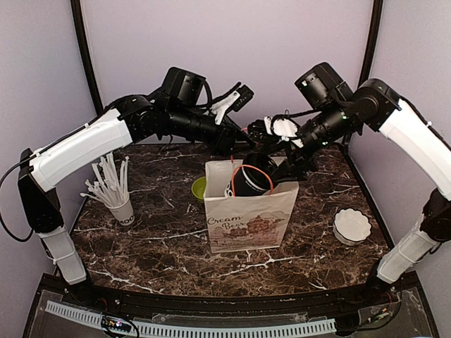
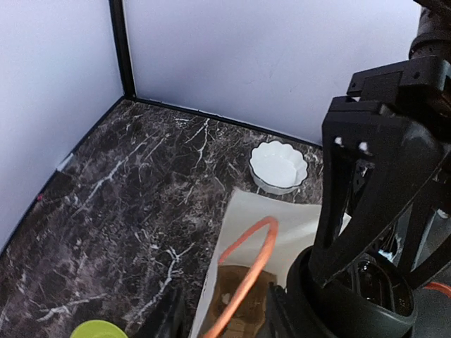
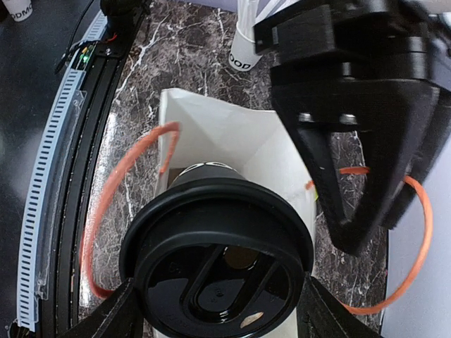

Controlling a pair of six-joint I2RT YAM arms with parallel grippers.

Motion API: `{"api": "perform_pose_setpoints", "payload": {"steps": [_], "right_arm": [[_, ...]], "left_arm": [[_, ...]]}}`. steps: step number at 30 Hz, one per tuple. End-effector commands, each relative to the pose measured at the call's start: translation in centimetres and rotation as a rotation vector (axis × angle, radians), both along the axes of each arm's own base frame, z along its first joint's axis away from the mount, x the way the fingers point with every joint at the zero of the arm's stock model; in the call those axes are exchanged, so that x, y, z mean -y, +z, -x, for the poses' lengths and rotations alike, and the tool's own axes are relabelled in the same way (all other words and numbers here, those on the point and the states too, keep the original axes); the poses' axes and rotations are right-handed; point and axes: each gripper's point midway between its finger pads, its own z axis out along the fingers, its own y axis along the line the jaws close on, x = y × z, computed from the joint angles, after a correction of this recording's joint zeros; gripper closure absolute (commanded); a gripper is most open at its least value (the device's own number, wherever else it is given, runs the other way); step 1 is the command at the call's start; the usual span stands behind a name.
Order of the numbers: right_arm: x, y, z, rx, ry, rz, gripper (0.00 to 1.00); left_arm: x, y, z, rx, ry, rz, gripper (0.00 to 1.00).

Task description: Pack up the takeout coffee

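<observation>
The takeout coffee (image 1: 248, 181), a black cup with its black lid on, hangs tilted in the mouth of the white "Cream Bear" paper bag (image 1: 250, 215). My right gripper (image 1: 269, 174) is shut on it; in the right wrist view its fingers (image 3: 106, 317) press both sides of the lid (image 3: 218, 253). My left gripper (image 1: 238, 146) is at the bag's back edge, jaws apart. In the left wrist view an orange handle (image 2: 246, 274) runs between its fingers (image 2: 173, 317), and the cup (image 2: 352, 299) shows at lower right.
A lime-green bowl (image 1: 199, 187) sits just left of the bag. A white printed cup of straws (image 1: 116, 193) stands at the left. A white scalloped dish (image 1: 351, 225) sits at the right. Purple walls close the back and sides.
</observation>
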Motion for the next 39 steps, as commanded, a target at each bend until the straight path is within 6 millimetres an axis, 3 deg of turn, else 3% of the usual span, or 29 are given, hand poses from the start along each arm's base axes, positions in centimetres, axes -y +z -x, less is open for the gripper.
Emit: {"api": "perform_pose_setpoints", "payload": {"steps": [1, 5, 10, 15, 20, 27, 31, 34, 39], "right_arm": [[0.8, -1.8, 1.4, 0.059, 0.020, 0.096, 0.63], [1.2, -2.8, 2.8, 0.097, 0.058, 0.146, 0.63], [1.5, -2.8, 3.6, 0.159, 0.093, 0.240, 0.63], [1.6, -4.0, 5.6, 0.166, 0.132, 0.314, 0.63], [2.2, -6.5, 6.3, 0.246, 0.109, 0.448, 0.65], [1.7, -6.5, 7.6, 0.279, 0.076, 0.486, 0.66], [2.1, -9.5, 9.1, 0.288, 0.101, 0.548, 0.67], [2.8, -11.1, 9.4, 0.370, 0.140, 0.621, 0.70], [2.5, -11.3, 10.0, 0.447, 0.167, 0.641, 0.70]], "left_arm": [[-0.2, 1.0, 1.1, 0.026, -0.009, -0.027, 0.45], [-2.0, 2.5, 1.7, 0.061, 0.037, -0.046, 0.36], [-5.5, 4.0, 1.7, 0.130, 0.154, -0.038, 0.33], [-7.9, 2.4, -0.5, 0.216, 0.297, -0.063, 0.27], [-8.1, 1.3, -3.0, 0.240, 0.349, -0.069, 0.26], [-8.4, 0.2, -5.4, 0.251, 0.368, -0.100, 0.25], [-9.4, -1.0, -6.9, 0.217, 0.386, -0.076, 0.25], [-9.3, -3.0, -6.9, 0.159, 0.372, -0.072, 0.26], [-9.3, -4.1, -6.5, 0.144, 0.348, -0.063, 0.26]]}}
